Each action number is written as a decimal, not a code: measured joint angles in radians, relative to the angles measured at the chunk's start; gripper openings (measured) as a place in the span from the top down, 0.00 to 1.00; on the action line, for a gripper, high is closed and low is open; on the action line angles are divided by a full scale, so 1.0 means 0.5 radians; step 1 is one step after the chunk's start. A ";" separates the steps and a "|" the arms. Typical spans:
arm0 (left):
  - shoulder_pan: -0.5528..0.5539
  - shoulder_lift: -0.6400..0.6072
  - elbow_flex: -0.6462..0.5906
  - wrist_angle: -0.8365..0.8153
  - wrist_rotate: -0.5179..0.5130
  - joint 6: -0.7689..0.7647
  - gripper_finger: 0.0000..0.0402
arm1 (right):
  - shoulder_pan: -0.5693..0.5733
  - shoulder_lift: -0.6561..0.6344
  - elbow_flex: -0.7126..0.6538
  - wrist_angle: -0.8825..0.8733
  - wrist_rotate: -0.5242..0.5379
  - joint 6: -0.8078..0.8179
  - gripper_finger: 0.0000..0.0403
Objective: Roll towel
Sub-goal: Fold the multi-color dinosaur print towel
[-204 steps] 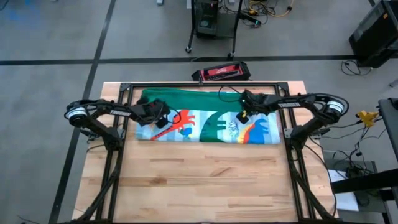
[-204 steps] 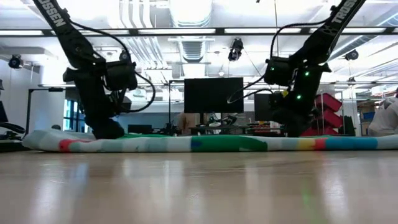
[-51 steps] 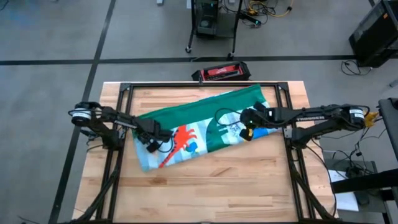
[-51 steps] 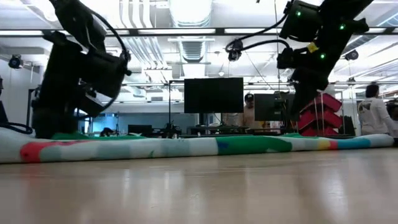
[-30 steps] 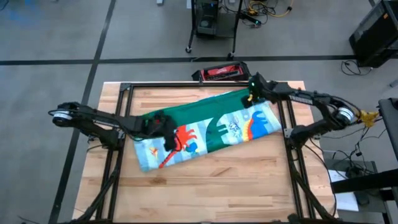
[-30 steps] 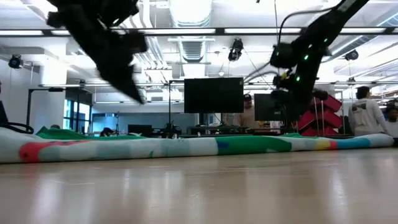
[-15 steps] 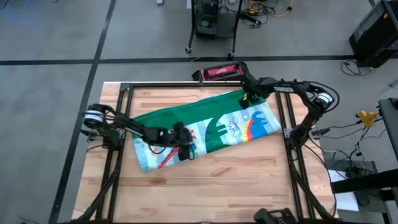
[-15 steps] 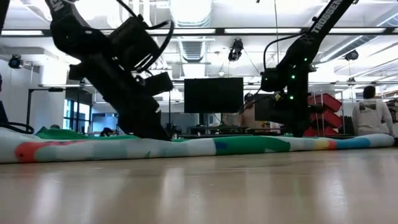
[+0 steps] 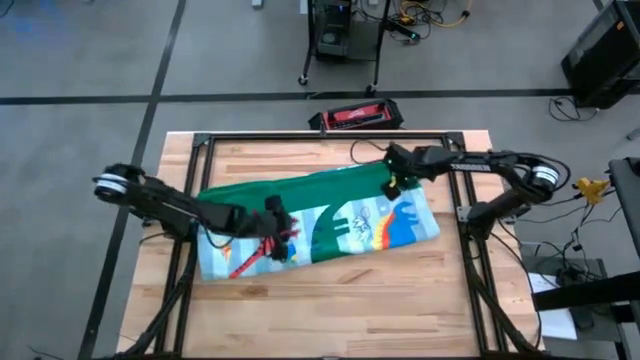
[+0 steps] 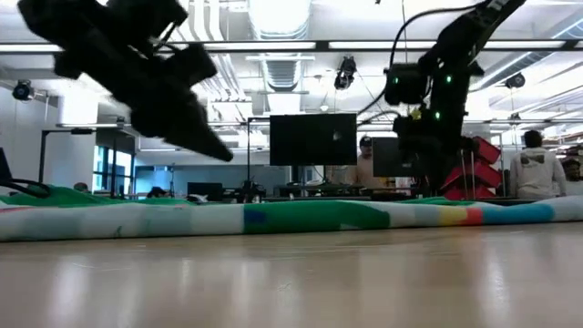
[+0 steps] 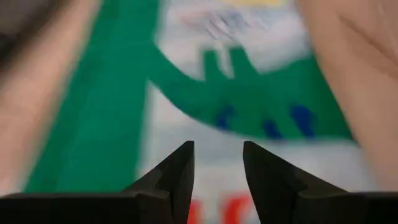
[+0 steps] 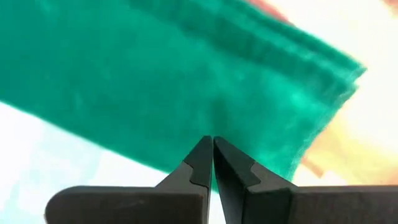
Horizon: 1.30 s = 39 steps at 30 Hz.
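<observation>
Towel (image 9: 330, 215) lies flat on table (image 9: 330, 300), spanning most of table width, slightly skewed: left end nearer front edge, right end nearer rear edge. Front half of table bare. Left gripper (image 9: 283, 240) is over towel's left-centre portion, arm entering from left edge. Right gripper (image 9: 392, 185) is over towel's rear right corner, arm entering from right edge. Case (image 9: 355, 116) sits on floor just behind table's rear edge, centre.

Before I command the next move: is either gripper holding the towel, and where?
Neither. The left gripper hangs open above the towel; the right gripper is shut and empty over its green corner.
</observation>
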 joint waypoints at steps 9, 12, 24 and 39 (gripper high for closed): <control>0.125 0.425 0.135 0.340 0.211 0.058 0.70 | -0.265 0.147 0.035 0.055 -0.106 -0.177 1.00; 0.121 0.684 0.213 0.505 0.263 0.025 0.70 | -0.324 0.249 0.036 0.136 -0.144 -0.226 1.00; 0.119 1.151 0.449 0.490 0.263 -0.040 0.70 | -0.534 0.451 0.175 0.484 -0.050 -0.387 1.00; 0.118 1.130 0.429 0.498 0.261 -0.102 0.70 | -0.519 0.235 0.208 0.072 -0.262 -0.415 1.00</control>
